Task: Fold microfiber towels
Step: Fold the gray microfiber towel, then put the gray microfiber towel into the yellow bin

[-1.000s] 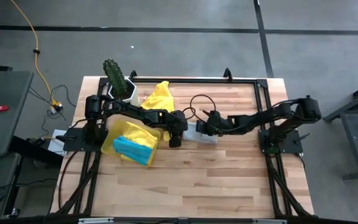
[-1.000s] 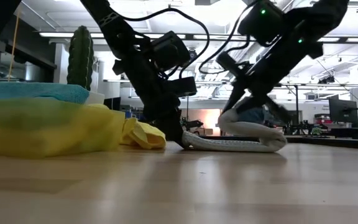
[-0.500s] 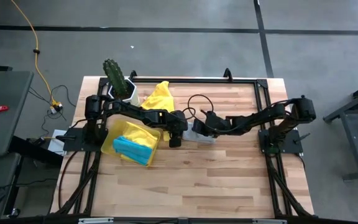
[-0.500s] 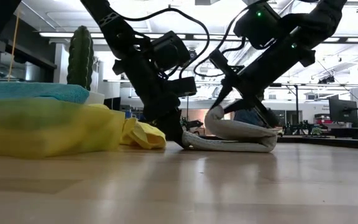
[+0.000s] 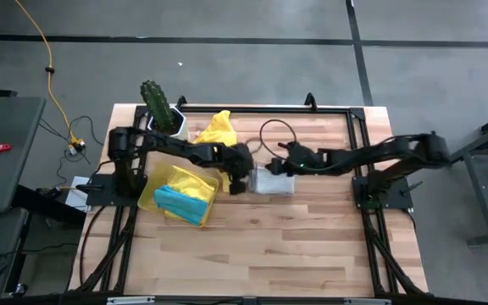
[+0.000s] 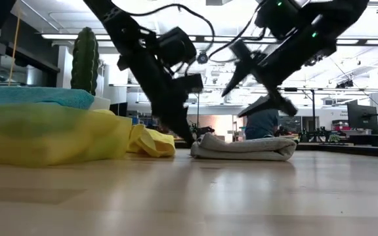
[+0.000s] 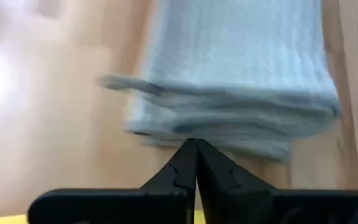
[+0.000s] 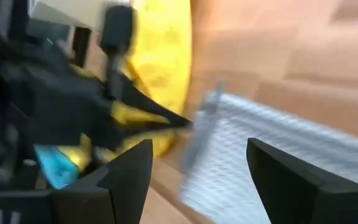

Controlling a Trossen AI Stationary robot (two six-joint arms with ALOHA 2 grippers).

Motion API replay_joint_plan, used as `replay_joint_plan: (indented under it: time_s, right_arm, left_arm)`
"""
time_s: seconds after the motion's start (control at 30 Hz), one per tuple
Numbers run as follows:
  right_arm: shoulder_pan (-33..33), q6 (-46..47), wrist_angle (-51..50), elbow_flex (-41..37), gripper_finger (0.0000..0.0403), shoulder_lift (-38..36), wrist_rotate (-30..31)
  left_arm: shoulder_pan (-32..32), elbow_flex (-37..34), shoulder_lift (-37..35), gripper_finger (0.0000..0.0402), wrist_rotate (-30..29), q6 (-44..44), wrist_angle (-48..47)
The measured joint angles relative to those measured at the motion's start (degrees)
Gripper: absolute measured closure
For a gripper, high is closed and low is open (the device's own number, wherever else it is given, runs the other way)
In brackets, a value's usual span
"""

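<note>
- Grey towel [image 5: 274,181] lies folded mid-table, right of the tray [image 5: 154,194].
- Left gripper [image 5: 236,186], pinched tight, tips at its left edge.
- Right gripper [image 6: 253,87] hangs above it, spread wide, empty.

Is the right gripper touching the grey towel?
Apart. The low view shows the right gripper open above the folded grey towel, with clear background between them.
</note>
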Motion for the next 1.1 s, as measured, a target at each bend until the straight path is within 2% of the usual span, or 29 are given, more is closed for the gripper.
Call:
replay_joint_plan:
  time_s: [0.17, 0.27, 0.33, 0.47, 0.6, 0.67, 0.73, 0.83, 1.1]
  right_arm:
    - [-0.91, -8.38, -20.04, 0.0, 0.0151, -11.41, -1.33]
    - [-0.7, -8.48, -31.48, -0.19, 0.0151, -15.8, -4.32]
    - [-0.7, -6.5, -34.39, -1.74, 0.0151, -17.04, -7.39]
    - [-0.66, -1.14, -27.04, -7.6, 0.0151, -17.22, -11.28]
    - [-0.68, 5.14, -14.74, -13.61, 0.0151, -17.09, -9.62]
    - [-0.68, 6.78, -12.37, -15.3, 0.0151, -17.09, -8.86]
    - [-0.68, 6.61, -12.24, -16.39, 0.0151, -17.11, -8.53]
    - [-0.91, 3.74, -11.65, -16.63, 0.0151, -17.65, -8.41]
    - [-3.2, -2.8, -12.57, -16.63, 0.0151, -25.7, -5.81]
  left_arm:
    - [2.86, 0.02, -6.43, 0.0401, -0.18, -0.02, -4.26]
    - [3.6, 0.05, -10.09, 0.0401, -0.06, -0.04, -3.83]
    - [3.5, 0.21, -11.11, 0.0401, -0.19, -0.09, -0.97]
    - [2.95, 0.07, -12.58, 0.0401, 0.82, -3.22, 1.83]
    - [2.74, 0.07, -14.23, 0.0401, 7.6, -6.1, 4.89]
    - [2.66, 0.09, -14.77, 0.0401, 11.48, -6.83, 6.02]
    - [2.13, 0.09, -14.83, 0.0401, 12.71, -7.71, 7.73]
    - [0.44, 0.73, -14.04, 0.0401, 11.88, -7.95, 8.11]
    - [-5.18, 8.37, -7.07, 0.0386, -0.05, 1.98, -1.73]
